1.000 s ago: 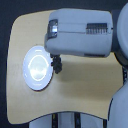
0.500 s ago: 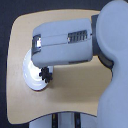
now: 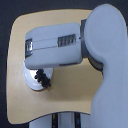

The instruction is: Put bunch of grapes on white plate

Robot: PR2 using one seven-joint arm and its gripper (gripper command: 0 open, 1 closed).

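Observation:
The white plate lies at the exterior view's left of the tan table, and the arm's big grey-white body covers its upper half. A dark bunch of grapes hangs out from under the arm, over the plate's right rim. My gripper points down just above the bunch. Its fingers are mostly hidden beneath the forearm. The bunch stays under the gripper as the arm travels, so the gripper is shut on it. I cannot tell whether the grapes touch the plate.
The rounded tan table has its edge close to the plate on the exterior view's left. The arm's upper link fills the exterior view's right side. A dark floor surrounds the table.
The arm has swung toward the exterior view's lower left, carrying the grapes from beside the plate to over its right rim. It now hides more of the plate.

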